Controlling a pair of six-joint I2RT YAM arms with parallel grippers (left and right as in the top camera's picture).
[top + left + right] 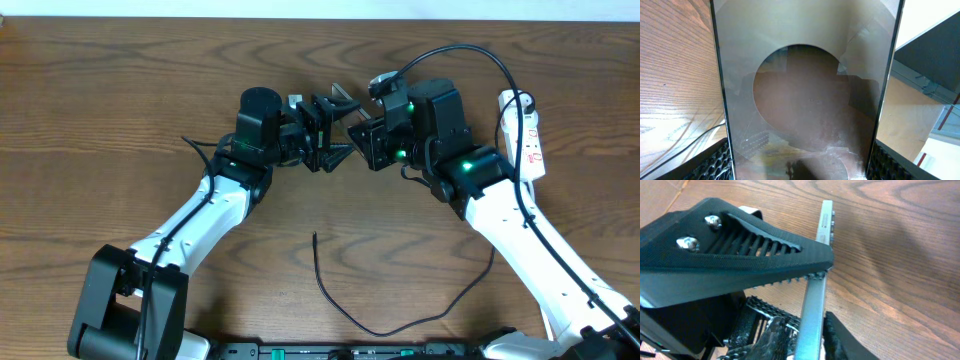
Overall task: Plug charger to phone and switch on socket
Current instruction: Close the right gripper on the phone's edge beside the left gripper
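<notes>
The phone (341, 108) is held off the table between both arms, standing on edge. Its glossy dark face (805, 90) fills the left wrist view, and my left gripper (802, 167) is shut on its two long sides, with the textured fingers (715, 162) against them. My right gripper (807, 339) straddles the phone's thin silver edge (815, 290). One pad (842, 337) lies against it and a thin sliver shows at the other. The charger (340, 305) lies loose on the table near the front, its tip pointing up towards the arms. The socket (525, 135) lies at the right.
The left arm's finger (740, 245) crosses the upper part of the right wrist view, close over the phone. A black cable (460, 48) arcs above the right arm and runs back along it towards its base. Bare wooden table (120, 90) surrounds the arms.
</notes>
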